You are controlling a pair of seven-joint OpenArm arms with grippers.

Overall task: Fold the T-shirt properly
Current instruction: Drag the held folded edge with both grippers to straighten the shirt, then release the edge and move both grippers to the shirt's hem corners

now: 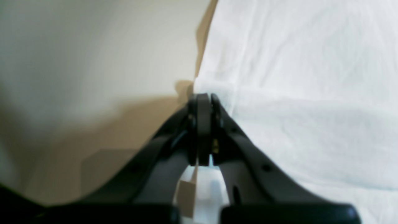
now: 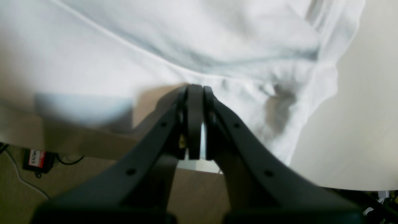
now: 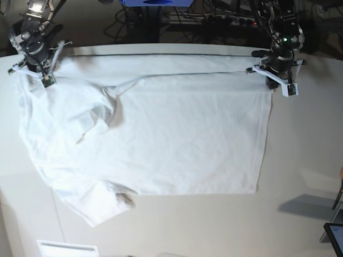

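left end effector [image 1: 203,96] pinching T-shirt [image 3: 177,139] corner

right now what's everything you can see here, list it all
T-shirt: one, white, spread flat over the table, far edge pulled taut between both grippers, one sleeve bunched near the front edge
table: one, white, under the shirt
cables: several, dark, on the floor behind the table
small box: one, black with a red and white label, on the floor
left gripper: one, black, shut on the T-shirt's far corner
right gripper: one, black, shut on the T-shirt's other far corner
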